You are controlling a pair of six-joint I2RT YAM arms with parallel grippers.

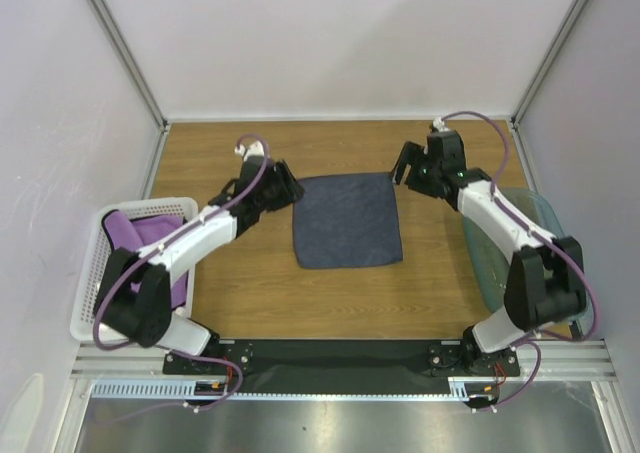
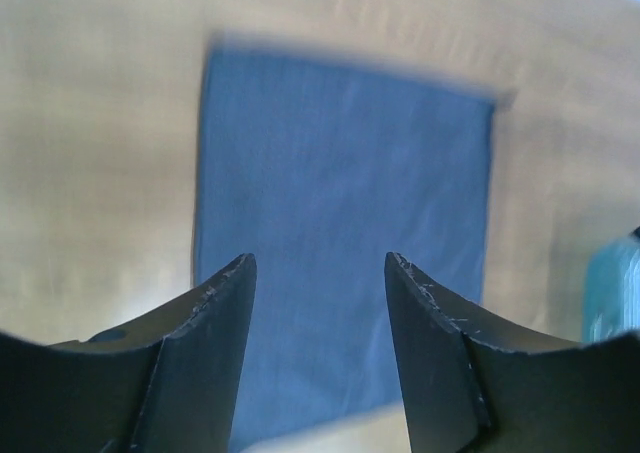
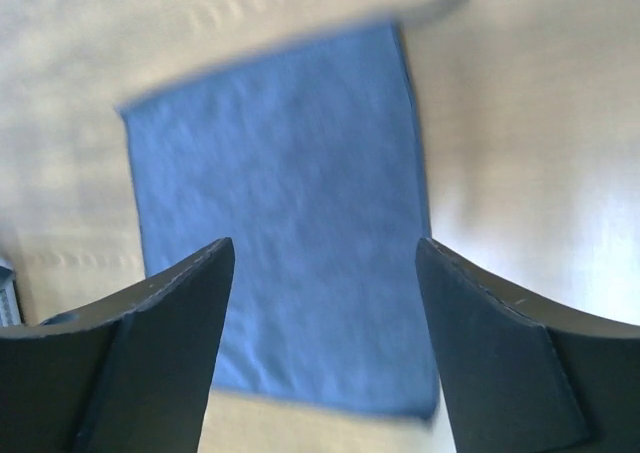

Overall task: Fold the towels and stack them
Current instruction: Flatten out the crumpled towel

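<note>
Navy towel (image 1: 347, 220): lies spread flat in one layer at the middle of the table (image 1: 250, 283), a little toward the far side. Roughly square. All four edges are in plain sight. The far edge runs nearly straight, and the near edge slants slightly, with the near-left corner lowest in the top view. Bare wood shows on every side of it: a broad strip toward the arm bases, a narrower strip toward the back wall, and open lanes left and right.

Left gripper (image 1: 290, 187): just beside the towel's far-left corner, above the table. Its fingers (image 2: 225, 303) are spread partway with nothing between them. The wrist view shows only towel through the gap, and no touch on the cloth can be made out.

Right gripper (image 1: 405, 168): just off the far-right corner, apart from the cloth. Its fingers (image 3: 190, 293) are spread wide and hold nothing, with the towel visible below the gap.

Towel surface: dark navy from above, brighter blue in the blurred wrist views. Smooth with faint soft ripples, no folds, no turned corners.

Purple towel (image 1: 140, 231): bunched inside the basket (image 1: 90, 283), partly hidden by the left arm.

Basket: white, perforated, at the table's left edge, well apart from the navy towel.

Bin (image 1: 535, 218): translucent teal, at the right edge, partly under the right arm, contents not discernible.
</note>
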